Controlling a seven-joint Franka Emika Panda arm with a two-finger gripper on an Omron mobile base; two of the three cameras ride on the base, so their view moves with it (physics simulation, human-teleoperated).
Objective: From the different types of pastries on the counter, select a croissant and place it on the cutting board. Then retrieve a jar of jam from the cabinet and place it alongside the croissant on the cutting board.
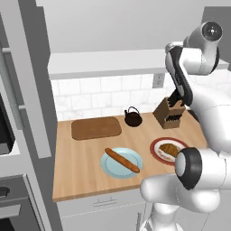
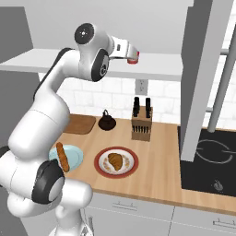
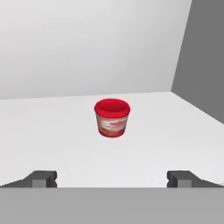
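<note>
The jar of jam (image 3: 112, 118), squat with a red lid, stands on a white cabinet shelf (image 3: 52, 131) straight ahead of my gripper (image 3: 112, 179). The gripper is open, its two tips wide apart, short of the jar and holding nothing. In the right base view the jar (image 2: 133, 56) peeks out just past my raised hand. Down on the counter (image 1: 76, 171), the croissant (image 1: 169, 150) (image 2: 116, 161) lies on a red-rimmed plate (image 2: 99, 162). The baguette (image 1: 122, 160) (image 2: 62, 156) rests on a light-blue plate (image 1: 108, 168). The dark cutting board (image 1: 96, 127) (image 2: 80, 123) lies bare at the back left.
A black teapot (image 1: 132, 118) (image 2: 106, 121) and a knife block (image 1: 169, 115) (image 2: 141, 122) stand along the tiled back wall. A black cooktop (image 2: 207, 161) lies to the right. A grey cabinet side wall (image 3: 205, 65) closes the shelf on the right.
</note>
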